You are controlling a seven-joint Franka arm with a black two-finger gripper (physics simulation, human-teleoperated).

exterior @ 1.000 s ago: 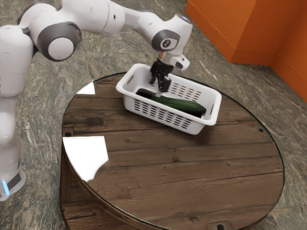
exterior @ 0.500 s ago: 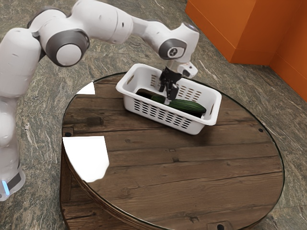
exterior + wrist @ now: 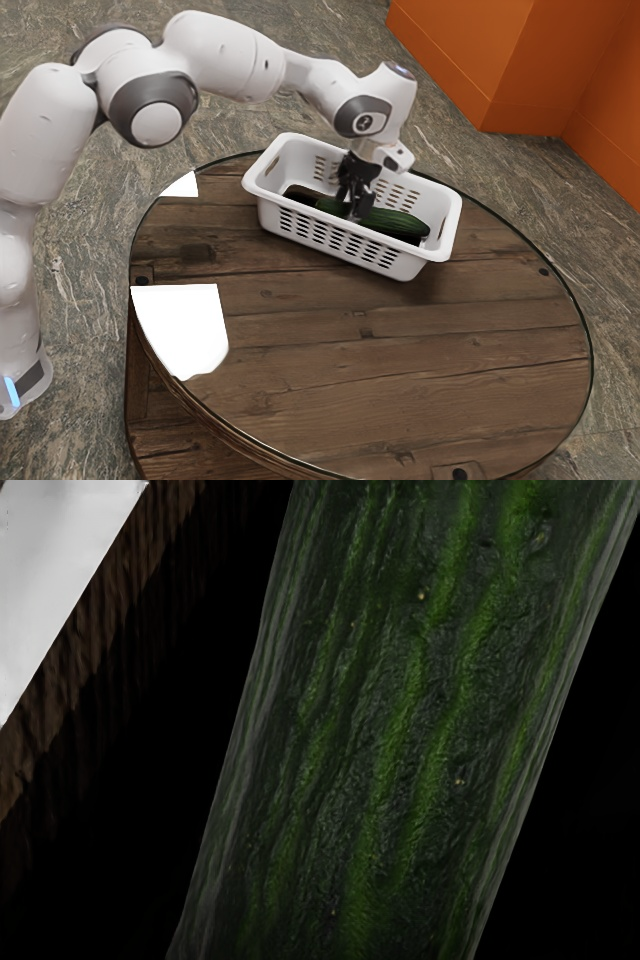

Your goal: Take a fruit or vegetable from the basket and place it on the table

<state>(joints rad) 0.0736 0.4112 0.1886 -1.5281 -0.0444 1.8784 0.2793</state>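
Gripper (image 3: pixel 351 208) is easing lower, toward the exterior view's right; fingers are standing apart, contact unclear. Cucumber (image 3: pixel 396 220) is lying in the white basket (image 3: pixel 266 216), directly below the hand, long axis running along the basket's length, probably needing a crosswise pinch.

green streaks run along the dark cucumber (image 3: pixel 400 720).

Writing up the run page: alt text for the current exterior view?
A white robot arm's black gripper reaches down into a white slotted basket, at a long green cucumber; the basket stands on a round wooden table.
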